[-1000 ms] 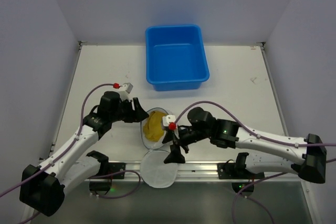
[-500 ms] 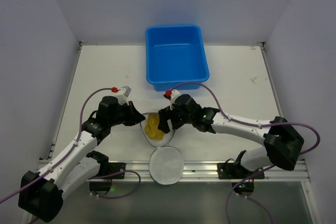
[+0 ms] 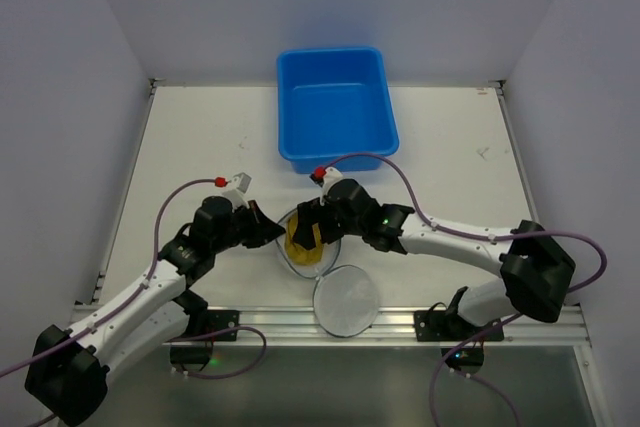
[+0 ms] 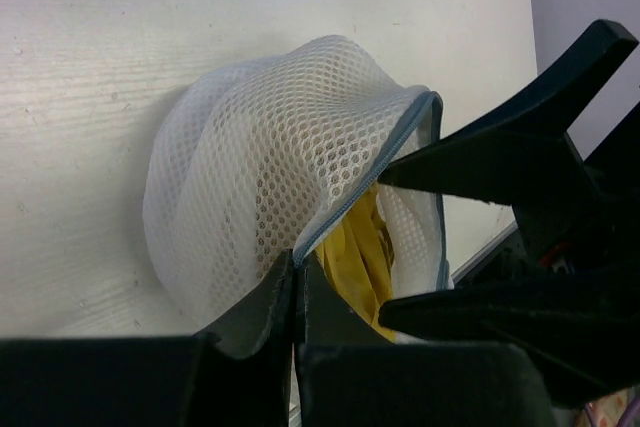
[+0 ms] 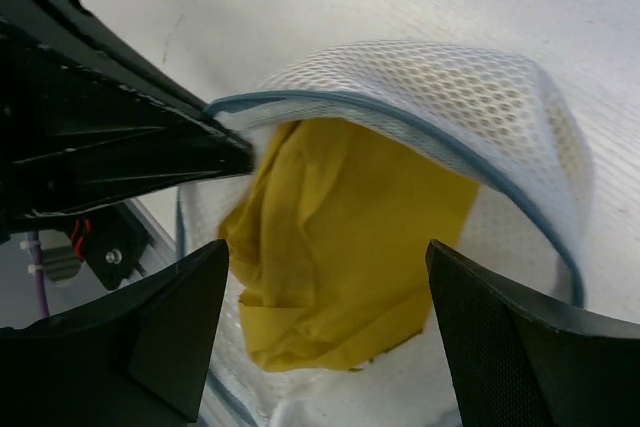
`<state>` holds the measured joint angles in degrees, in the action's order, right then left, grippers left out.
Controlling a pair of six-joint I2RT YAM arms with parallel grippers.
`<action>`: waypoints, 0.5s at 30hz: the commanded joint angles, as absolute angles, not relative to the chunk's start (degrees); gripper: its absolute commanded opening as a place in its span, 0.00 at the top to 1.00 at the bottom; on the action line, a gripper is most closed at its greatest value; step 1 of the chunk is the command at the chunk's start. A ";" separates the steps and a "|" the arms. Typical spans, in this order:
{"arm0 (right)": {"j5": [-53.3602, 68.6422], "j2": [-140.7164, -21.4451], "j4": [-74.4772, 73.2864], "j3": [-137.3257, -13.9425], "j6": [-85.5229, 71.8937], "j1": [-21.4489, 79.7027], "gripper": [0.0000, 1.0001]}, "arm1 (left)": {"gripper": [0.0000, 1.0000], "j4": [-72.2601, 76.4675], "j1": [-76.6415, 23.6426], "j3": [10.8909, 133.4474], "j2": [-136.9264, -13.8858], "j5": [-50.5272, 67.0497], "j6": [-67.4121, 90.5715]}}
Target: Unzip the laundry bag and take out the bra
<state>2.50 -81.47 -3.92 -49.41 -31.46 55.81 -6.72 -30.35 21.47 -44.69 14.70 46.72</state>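
The white mesh laundry bag [image 3: 304, 261] lies on its side near the table's front edge, its mouth unzipped. Its round end panel [image 3: 346, 299] hangs flat to the front right. The mustard-yellow bra [image 3: 299, 233] sits inside the mouth [image 5: 340, 247]. My left gripper [image 4: 298, 259] is shut on the bag's grey zip rim [image 4: 350, 202], at the bag's left side [image 3: 272, 232]. My right gripper [image 5: 328, 277] is open at the mouth. Its two fingers stand either side of the bra without touching it.
A blue plastic tub [image 3: 330, 53] stands behind the bag at the table's far middle. A metal rail [image 3: 400, 319] runs along the front edge just past the end panel. The two grippers sit very close, nearly meeting over the bag.
My left gripper closed on the bag's rim. My right gripper swung from the front edge up over the bag's mouth, staying open. The round end panel slid to the right.
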 commanded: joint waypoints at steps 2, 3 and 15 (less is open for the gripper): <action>0.09 -83.93 -1.85 -53.87 -33.66 58.35 0.20 | 1.00 -3.87 -30.76 21.27 -44.56 11.43 48.78; 0.09 -84.11 -2.02 -54.22 -33.84 58.79 0.22 | 1.00 -3.87 -30.85 21.18 -44.47 11.43 48.95; -5.89 -90.08 -3.08 -58.18 -36.83 60.56 0.31 | 1.00 -3.87 -31.20 21.09 -44.30 11.25 49.66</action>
